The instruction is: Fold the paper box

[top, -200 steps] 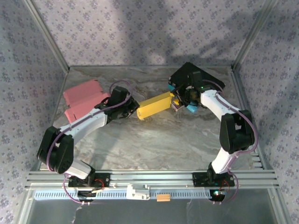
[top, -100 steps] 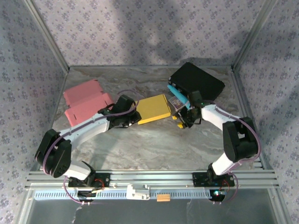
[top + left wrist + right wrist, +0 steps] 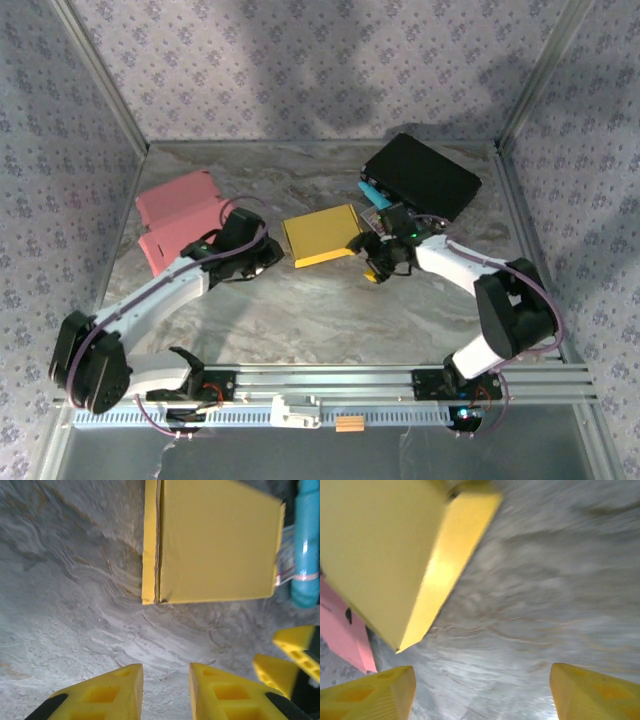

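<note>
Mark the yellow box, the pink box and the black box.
yellow box [image 3: 320, 235], top external view, middle of its top face.
pink box [image 3: 178, 205], top external view, on its upper panel.
black box [image 3: 422, 176], top external view, middle of its top face.

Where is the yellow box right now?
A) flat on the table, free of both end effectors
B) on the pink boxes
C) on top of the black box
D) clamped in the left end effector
A: the yellow box lies flat on the table, with the left end effector and the right end effector both open and short of it.
</note>
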`<state>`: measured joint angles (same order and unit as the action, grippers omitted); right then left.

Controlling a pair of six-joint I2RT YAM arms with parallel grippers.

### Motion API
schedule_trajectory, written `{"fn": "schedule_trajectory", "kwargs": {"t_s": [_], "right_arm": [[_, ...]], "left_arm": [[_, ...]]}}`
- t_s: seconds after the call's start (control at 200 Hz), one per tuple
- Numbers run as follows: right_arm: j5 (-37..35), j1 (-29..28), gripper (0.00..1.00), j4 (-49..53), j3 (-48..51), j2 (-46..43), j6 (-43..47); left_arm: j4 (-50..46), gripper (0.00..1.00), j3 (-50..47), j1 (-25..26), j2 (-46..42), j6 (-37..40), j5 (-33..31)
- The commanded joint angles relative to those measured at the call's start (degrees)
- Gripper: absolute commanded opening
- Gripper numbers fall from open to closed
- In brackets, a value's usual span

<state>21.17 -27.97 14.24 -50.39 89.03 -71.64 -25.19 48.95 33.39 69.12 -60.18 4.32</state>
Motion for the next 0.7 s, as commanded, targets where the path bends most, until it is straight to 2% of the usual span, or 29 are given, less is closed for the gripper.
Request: {"fn": "schedule_trajectory", "kwargs": {"t_s": [0.0, 0.21, 0.31, 0.465, 0.695], "right_arm": [[-4.8, -3.0, 0.77, -10.0, -2.0, 4.7, -9.0], [-6.3, -5.3, 0.76, -15.6, -8.9, 14.2, -13.2], [-6.2, -5.7, 0.75, -14.9, -13.2, 18.3, -13.9], [-5.9, -5.3, 0.70, -17.4, -17.4, 24.4, -17.6], [-7.0, -3.6, 0.68, -17.6, -30.2, 33.5, -20.3]], "left_arm": [[-5.6, 0.33, 1.9, -1.7, -6.1, 1.5, -3.3], [-12.8, 0.35, 1.3, -4.8, -16.9, 3.1, -7.9], [-16.7, 0.36, 0.6, -6.2, -20.2, 3.2, -8.2], [-21.5, 0.36, 0.9, -7.9, -23.8, 3.5, -8.8], [-26.1, 0.36, 2.5, -10.1, -26.2, 4.5, -8.7]]}}
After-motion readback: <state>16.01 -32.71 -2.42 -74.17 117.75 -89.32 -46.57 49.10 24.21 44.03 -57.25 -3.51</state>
